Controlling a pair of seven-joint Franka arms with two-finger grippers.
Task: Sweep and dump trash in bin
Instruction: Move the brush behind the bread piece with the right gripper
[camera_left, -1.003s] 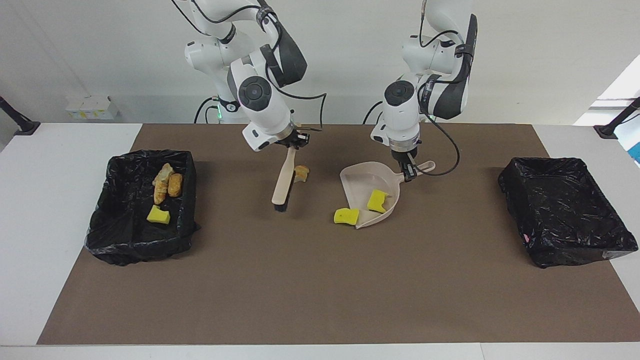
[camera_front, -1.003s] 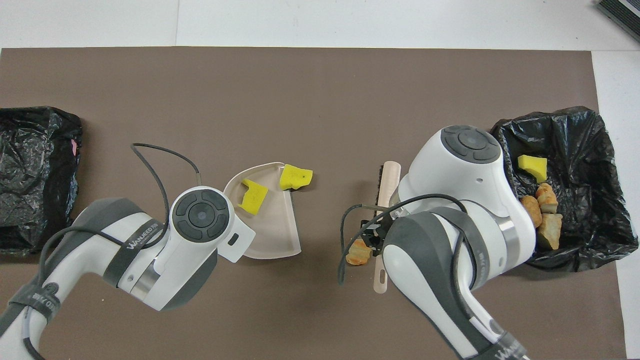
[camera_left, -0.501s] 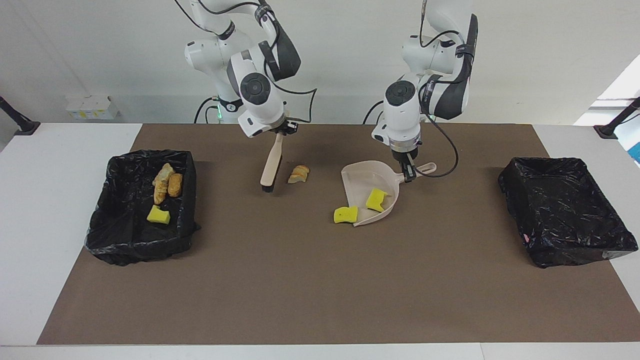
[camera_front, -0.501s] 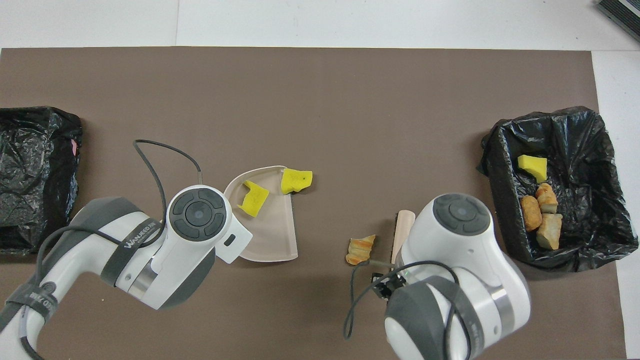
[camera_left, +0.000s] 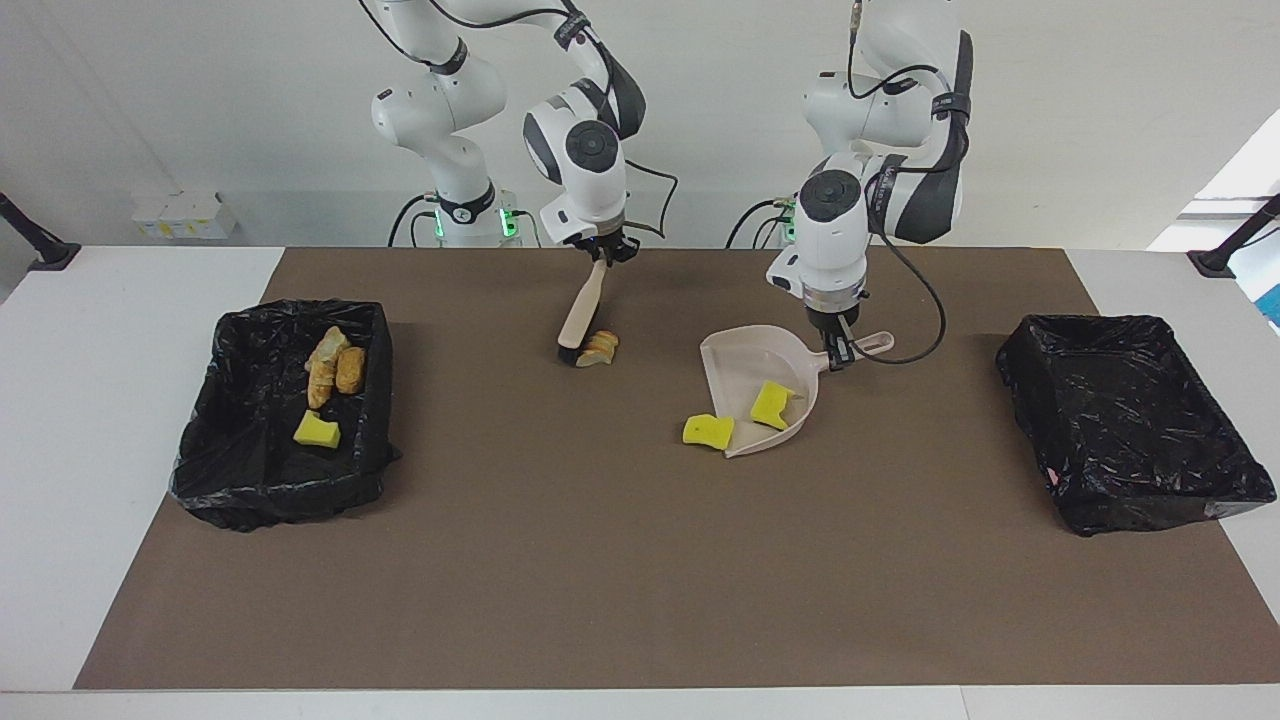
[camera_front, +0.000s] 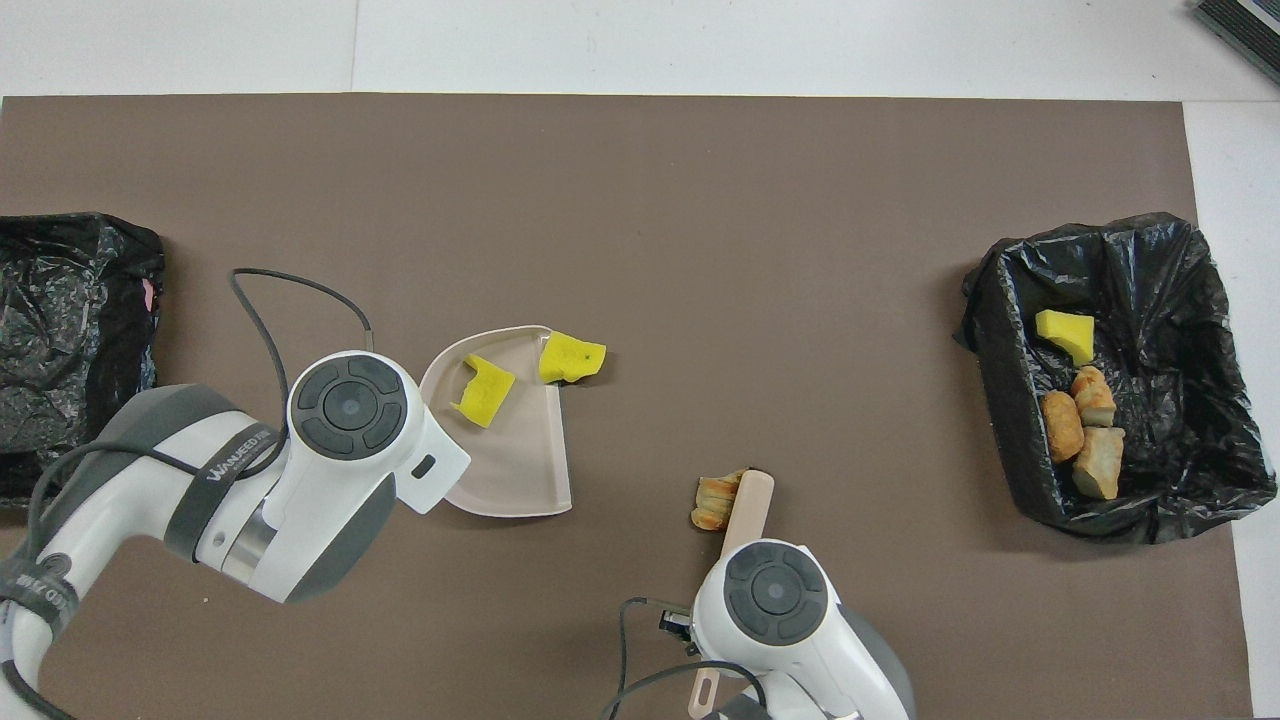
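Note:
My right gripper is shut on the handle of the beige brush, which slants down to the mat. Its dark bristles rest against a striped bread-like piece of trash, on the side toward the right arm's end. My left gripper is shut on the handle of the beige dustpan, which lies flat on the mat. One yellow chunk sits in the pan. Another yellow chunk lies on the mat at the pan's lip. In the overhead view both wrists hide the grippers.
A black-lined bin at the right arm's end holds bread lumps and a yellow chunk. A second black-lined bin stands at the left arm's end. A brown mat covers the table.
The right arm drew the brush back toward the robots, then swung it against the bread piece. The left arm slid the dustpan and both yellow chunks slightly toward its own end.

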